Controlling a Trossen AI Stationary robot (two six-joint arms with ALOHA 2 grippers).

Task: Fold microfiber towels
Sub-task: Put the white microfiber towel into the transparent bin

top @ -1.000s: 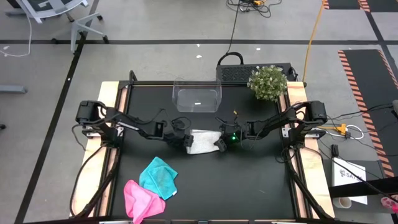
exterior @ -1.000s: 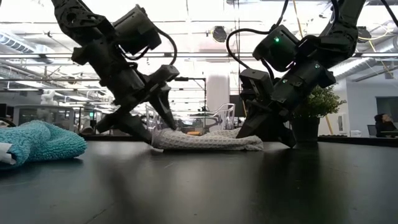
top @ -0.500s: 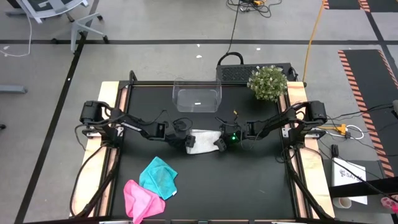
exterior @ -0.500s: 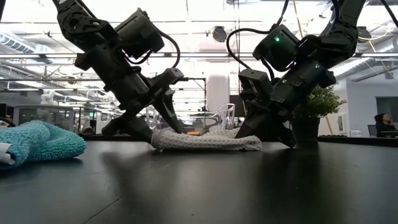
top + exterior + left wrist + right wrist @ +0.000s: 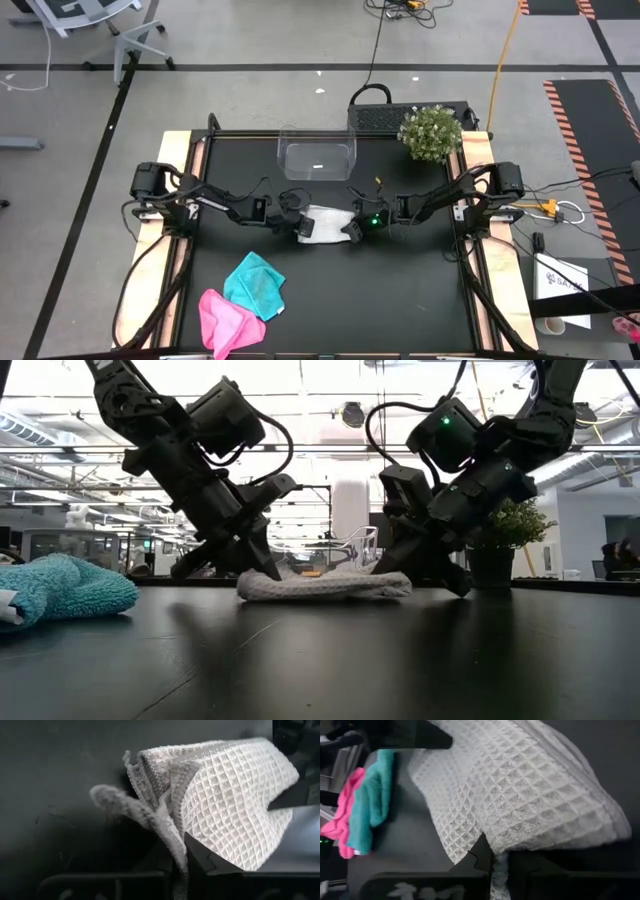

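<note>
The pale grey-white waffle towel (image 5: 326,221) lies folded at the table's middle, resting on its underside (image 5: 325,590). My left gripper (image 5: 300,229) is shut on its left end and my right gripper (image 5: 352,231) is shut on its right end. Both slant down at it in the low view, left gripper (image 5: 262,567) and right gripper (image 5: 402,567). The teal towel (image 5: 258,284) lies crumpled near the front left, partly over the bright pink towel (image 5: 224,319). My left gripper pinches the towel's left end at an edge (image 5: 176,860) between its two fingers, slanting down from the table's left. Several folded layers show beside the hold. The rest of the towel lies on the table. My right gripper pinches the towel's right end at its near corner (image 5: 498,862) between its two fingers, slanting down from the table's right. The cloth spreads away from the fingers over the table, slack.
A clear plastic tub (image 5: 317,153) stands at the table's far side, and a small potted plant (image 5: 430,133) stands at the far right corner. Bare black tabletop (image 5: 400,290) lies to the front right.
My left gripper has shut on the white towel's left end, its fingers spread wide a second ago. The towel's ends have bunched a little between the two grippers. My right gripper has kept its hold.
</note>
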